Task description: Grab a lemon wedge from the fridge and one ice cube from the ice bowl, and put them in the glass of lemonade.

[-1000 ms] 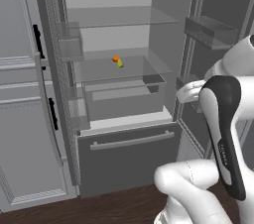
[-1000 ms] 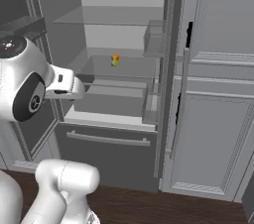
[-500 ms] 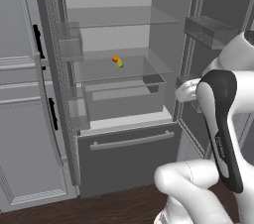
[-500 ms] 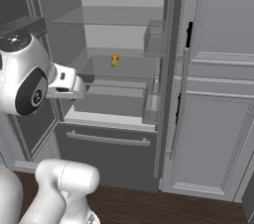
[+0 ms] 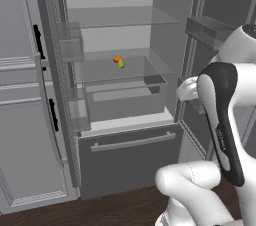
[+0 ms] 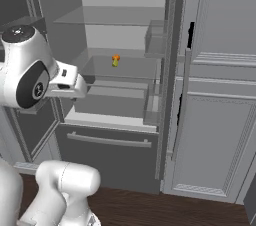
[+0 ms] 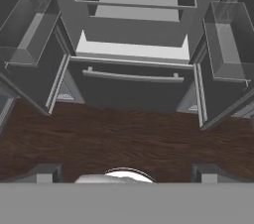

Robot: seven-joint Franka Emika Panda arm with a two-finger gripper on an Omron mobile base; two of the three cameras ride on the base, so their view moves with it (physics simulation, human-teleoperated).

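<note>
Gripper (image 7: 127,173) hangs with jaws spread wide and nothing between them, above the wood floor (image 7: 124,139) before the open fridge (image 5: 125,170); beyond, its lower drawer (image 7: 130,85) is shut; farther in, the lemon wedge (image 5: 119,62) sits on a glass shelf (image 5: 100,72).
</note>
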